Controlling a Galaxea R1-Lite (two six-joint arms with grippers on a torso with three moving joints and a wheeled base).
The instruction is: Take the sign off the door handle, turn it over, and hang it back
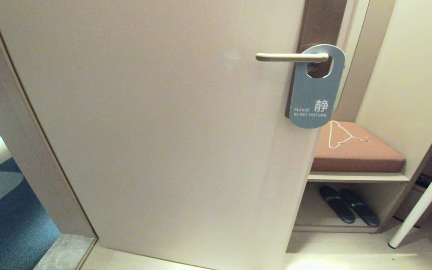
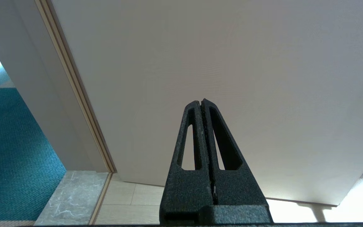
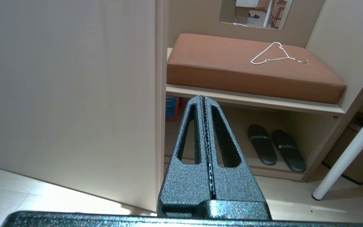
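The sign (image 1: 312, 95) hangs on the door handle (image 1: 289, 57) near the door's right edge, its blue-grey face showing with PLEASE DO NOT DISTURB in white. The handle is a pale metal lever passing through the sign's oval hole. Neither arm shows in the head view. My left gripper (image 2: 200, 101) is shut and empty, low down, facing the lower part of the beige door (image 2: 219, 72). My right gripper (image 3: 202, 97) is shut and empty too, low beside the door's edge (image 3: 161, 104), pointing toward the shelf unit. The sign and handle are out of both wrist views.
Right of the door stands a bench with a brown cushion (image 1: 354, 150); a white wire clothes hanger (image 1: 339, 135) lies on it. Dark slippers (image 1: 347, 205) sit on the shelf below. A white table leg (image 1: 422, 202) slants at far right. Teal carpet (image 1: 2, 210) lies beyond the door frame at left.
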